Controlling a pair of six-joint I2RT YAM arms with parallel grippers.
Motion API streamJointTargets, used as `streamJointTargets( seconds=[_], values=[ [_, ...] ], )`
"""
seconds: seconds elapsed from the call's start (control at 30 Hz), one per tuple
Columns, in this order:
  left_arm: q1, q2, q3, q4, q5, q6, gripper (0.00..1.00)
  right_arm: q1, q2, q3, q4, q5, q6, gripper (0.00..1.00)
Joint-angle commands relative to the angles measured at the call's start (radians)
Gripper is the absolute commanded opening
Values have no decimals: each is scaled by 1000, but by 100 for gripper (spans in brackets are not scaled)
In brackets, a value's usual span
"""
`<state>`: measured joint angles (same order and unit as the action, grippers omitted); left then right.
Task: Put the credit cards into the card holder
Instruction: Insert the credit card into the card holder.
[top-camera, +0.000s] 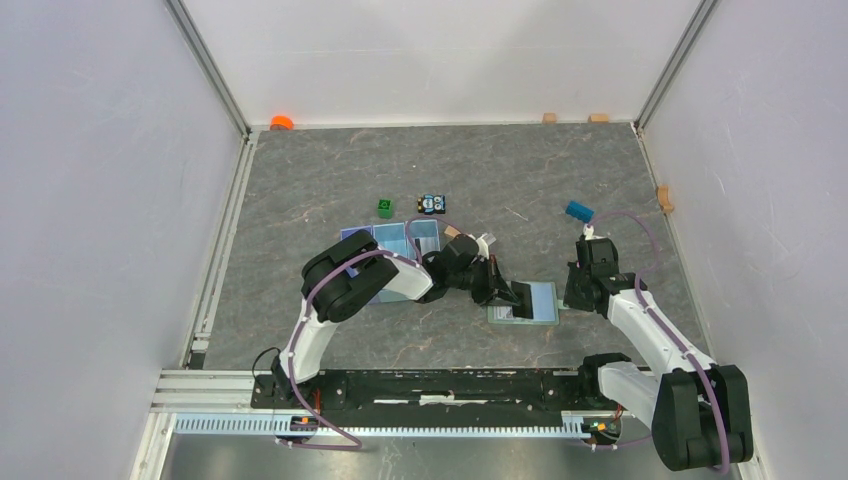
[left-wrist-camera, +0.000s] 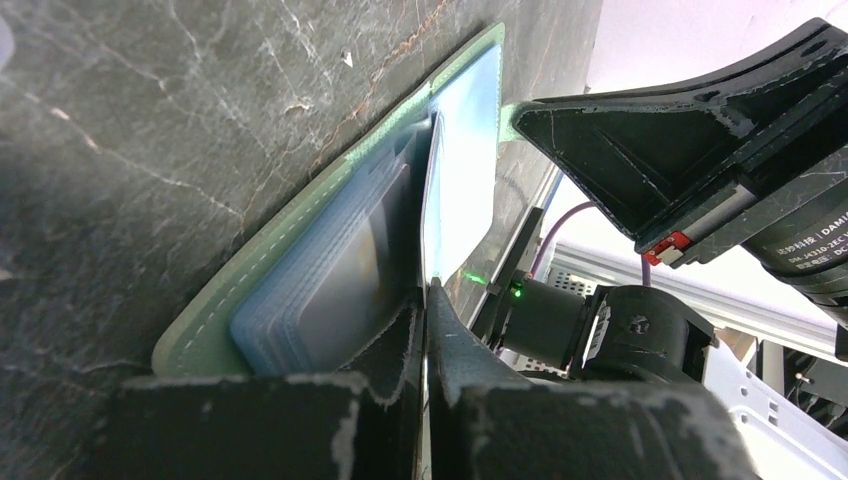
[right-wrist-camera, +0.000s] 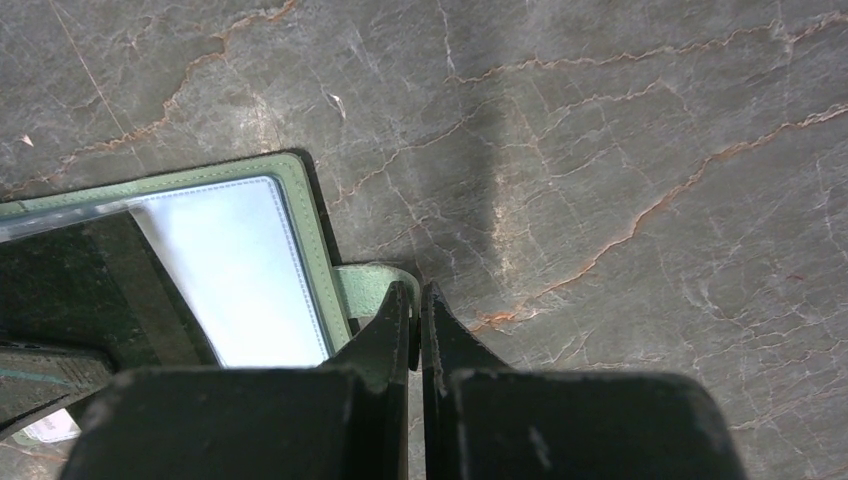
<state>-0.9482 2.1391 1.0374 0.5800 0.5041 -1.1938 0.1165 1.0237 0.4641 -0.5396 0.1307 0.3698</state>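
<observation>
**Both pincers at the open card holder**

I see the card holder (top-camera: 538, 300) lying open on the tabletop (top-camera: 500, 170), near the middle and right of the blue tray (top-camera: 405, 240). My left pincer (left-wrist-camera: 425, 300) is shut tight on a credit card (left-wrist-camera: 431, 190), which stands on edge over the holder's pale blue pockets (left-wrist-camera: 330, 290). My right pincer (right-wrist-camera: 415, 305) is closed too, its tips touching the green snap tab (right-wrist-camera: 365, 285) on the holder's right side. I cannot tell whether it pinches the tab.

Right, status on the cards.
Left gripper shut on a credit card, edge-on over the open card holder. Right gripper shut on its snap tab. Nothing in the way.
</observation>
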Motion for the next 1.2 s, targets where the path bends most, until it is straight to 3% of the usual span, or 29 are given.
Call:
streamJointTargets(
  seconds=[0.0, 1.0, 1.17],
  values=[
    [2, 48, 11, -6, -16, -23, 2, -3, -13, -15, 15, -21, 9, 0],
    [-29, 78, 13, 50, -15, -86, 2, -2, -20, -11, 12, -34, 8, 0],
    [-34, 79, 36, 15, -15, -70, 8, -2, -20, -4, 9, -34, 8, 0]
  ],
)
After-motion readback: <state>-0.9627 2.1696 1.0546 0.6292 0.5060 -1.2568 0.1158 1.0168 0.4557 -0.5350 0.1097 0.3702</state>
